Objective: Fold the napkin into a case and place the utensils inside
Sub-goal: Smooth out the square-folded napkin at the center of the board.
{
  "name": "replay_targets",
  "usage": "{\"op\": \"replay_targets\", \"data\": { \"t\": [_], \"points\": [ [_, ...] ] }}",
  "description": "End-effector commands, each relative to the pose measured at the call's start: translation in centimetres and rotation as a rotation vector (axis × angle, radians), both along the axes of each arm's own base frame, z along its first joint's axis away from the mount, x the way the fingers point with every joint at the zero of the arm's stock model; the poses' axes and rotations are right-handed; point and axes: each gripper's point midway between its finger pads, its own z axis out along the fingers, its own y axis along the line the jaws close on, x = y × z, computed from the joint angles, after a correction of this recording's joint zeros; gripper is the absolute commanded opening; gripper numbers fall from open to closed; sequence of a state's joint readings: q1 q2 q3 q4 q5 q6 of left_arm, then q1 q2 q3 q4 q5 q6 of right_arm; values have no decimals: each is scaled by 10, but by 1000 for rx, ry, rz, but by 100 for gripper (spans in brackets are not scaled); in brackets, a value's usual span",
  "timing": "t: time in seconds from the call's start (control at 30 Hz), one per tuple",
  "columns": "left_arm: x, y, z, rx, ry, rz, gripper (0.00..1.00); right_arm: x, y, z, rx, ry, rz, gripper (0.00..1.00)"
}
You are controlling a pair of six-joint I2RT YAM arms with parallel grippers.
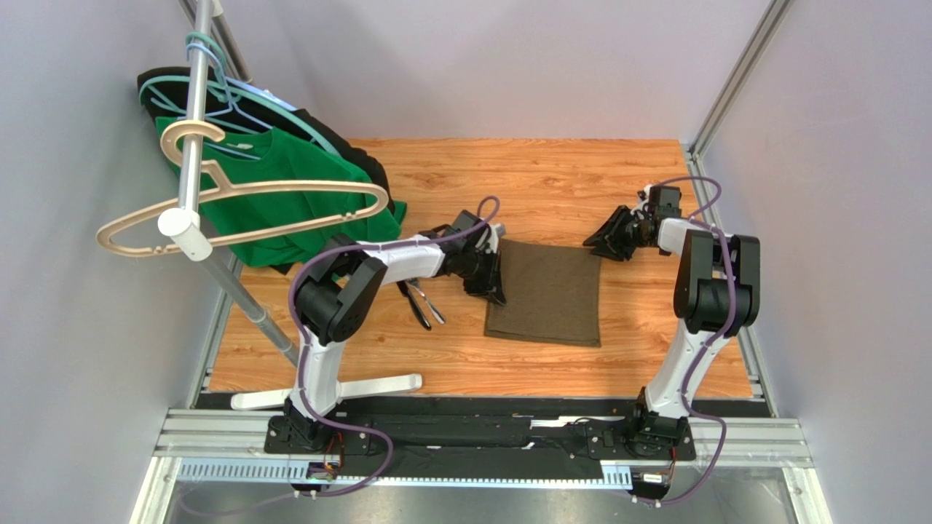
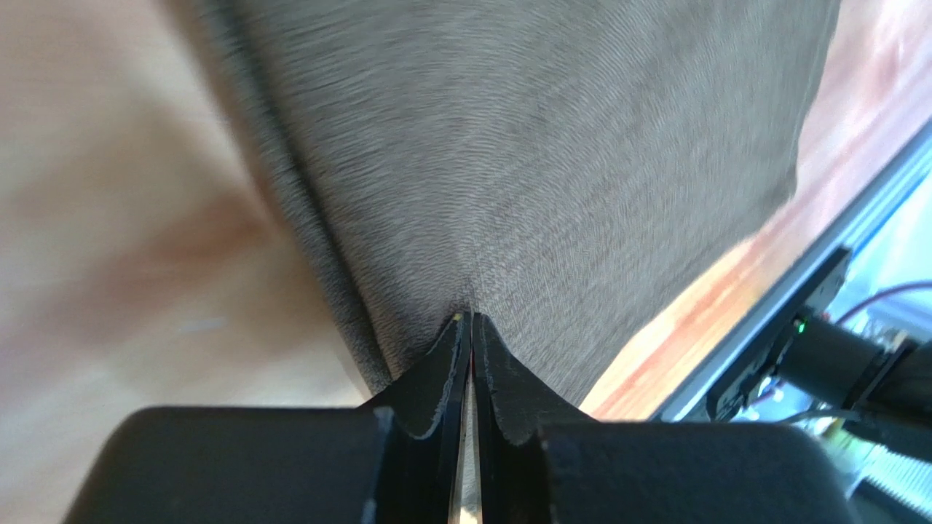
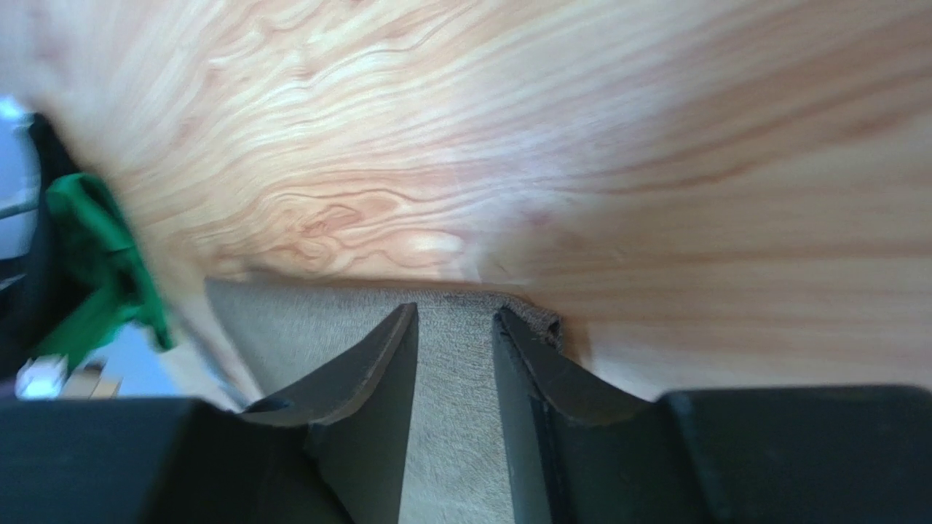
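Note:
The olive-brown napkin (image 1: 544, 293) lies flat as a folded rectangle in the middle of the wooden table (image 1: 547, 175). My left gripper (image 1: 487, 278) is at its left edge. In the left wrist view its jaws (image 2: 470, 317) are pressed together, with the napkin (image 2: 525, 142) pinched at their tips. My right gripper (image 1: 600, 240) hovers at the far right corner. It stands open (image 3: 454, 311), its fingers both just inside the napkin's far edge (image 3: 295, 328). The dark-handled utensils (image 1: 421, 302) lie left of the napkin, partly under my left arm.
A green shirt (image 1: 284, 207) and a black garment hang on a rack at the back left, with a wooden hanger (image 1: 241, 197) on the rack's pole (image 1: 197, 131). The rack's white foot (image 1: 361, 388) lies along the near edge. Metal rails border the right side.

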State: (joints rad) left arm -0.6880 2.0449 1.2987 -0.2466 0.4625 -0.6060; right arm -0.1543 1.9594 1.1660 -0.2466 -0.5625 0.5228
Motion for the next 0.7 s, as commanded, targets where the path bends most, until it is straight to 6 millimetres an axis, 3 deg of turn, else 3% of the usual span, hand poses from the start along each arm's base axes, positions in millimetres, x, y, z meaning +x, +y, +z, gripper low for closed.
{"op": "replay_targets", "data": {
  "t": [0.0,0.07,0.1,0.17,0.2,0.27,0.3,0.33,0.4,0.5,0.67],
  "points": [
    [-29,-19,-7,42,-6,-59,12,5,-37,37,-329,-54,-31,40],
    [-27,-15,6,57,-35,-70,14,4,-33,57,-333,-86,-36,43],
    [-24,-13,24,45,-75,-70,18,2,-18,68,-284,-117,-6,45],
    [-22,-2,37,78,-123,-65,23,3,7,93,-201,-190,25,49],
    [-21,0,56,57,-162,-60,27,-8,37,96,-117,-199,104,50],
    [-25,7,64,34,-162,-47,28,-11,67,103,14,-222,135,50],
    [-26,8,77,1,-178,-36,28,-28,106,105,104,-221,241,50],
    [-33,7,73,-42,-167,-43,26,-39,118,93,138,-188,256,50],
    [-40,3,80,-114,-161,-32,18,-53,151,91,193,-196,325,48],
    [-53,-2,72,-224,-131,-16,14,-74,179,75,226,-155,396,39],
    [-67,-6,59,-303,-109,-5,12,-96,194,51,252,-101,435,15]
  ]
}}
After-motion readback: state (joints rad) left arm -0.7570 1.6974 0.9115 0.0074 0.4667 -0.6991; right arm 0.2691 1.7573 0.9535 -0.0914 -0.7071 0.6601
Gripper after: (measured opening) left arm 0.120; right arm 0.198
